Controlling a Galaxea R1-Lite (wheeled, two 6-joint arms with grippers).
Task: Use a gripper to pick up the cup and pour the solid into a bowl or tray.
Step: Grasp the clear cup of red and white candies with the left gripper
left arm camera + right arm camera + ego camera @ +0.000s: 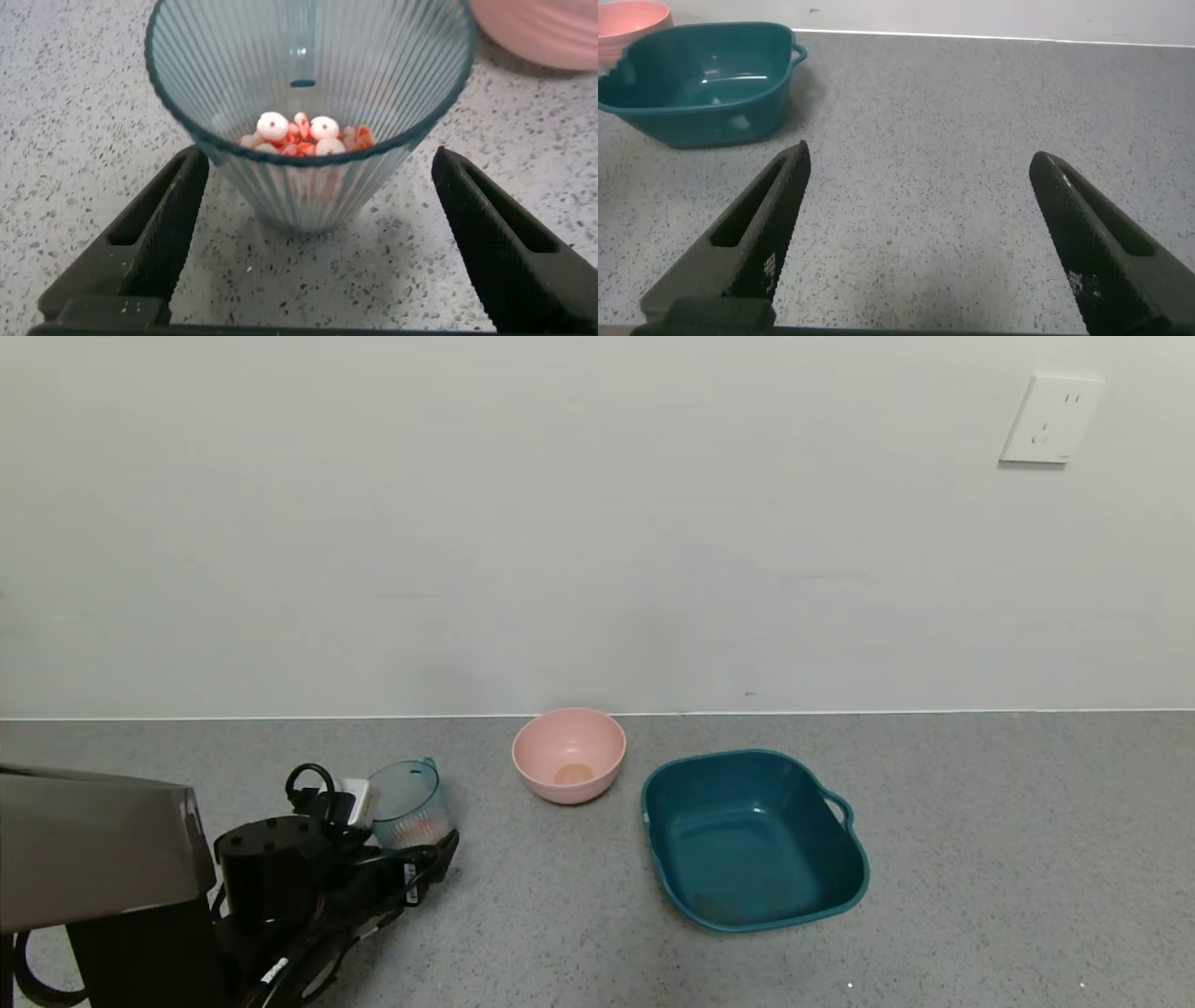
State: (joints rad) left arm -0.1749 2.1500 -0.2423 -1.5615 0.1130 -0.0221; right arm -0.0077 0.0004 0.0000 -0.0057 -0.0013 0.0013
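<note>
The translucent blue-green ribbed cup point(407, 800) stands upright on the grey counter, left of centre. The orange-red and white disc pieces point(301, 133) lie in its bottom. My left gripper point(413, 842) is open, its two black fingers point(163, 233) on either side of the cup's point(308, 84) lower part, apart from it. The dark teal tray point(756, 840) sits to the right. My right gripper point(920, 154) is open and empty over bare counter; it is out of the head view. The tray point(701, 84) shows far off in its wrist view.
A small round pink bowl point(568, 754) stands between cup and tray, near the wall, and shows behind the cup in the left wrist view point(542, 33). My left arm's grey housing point(93, 840) is at the front left. A wall socket point(1050, 420) is high at the right.
</note>
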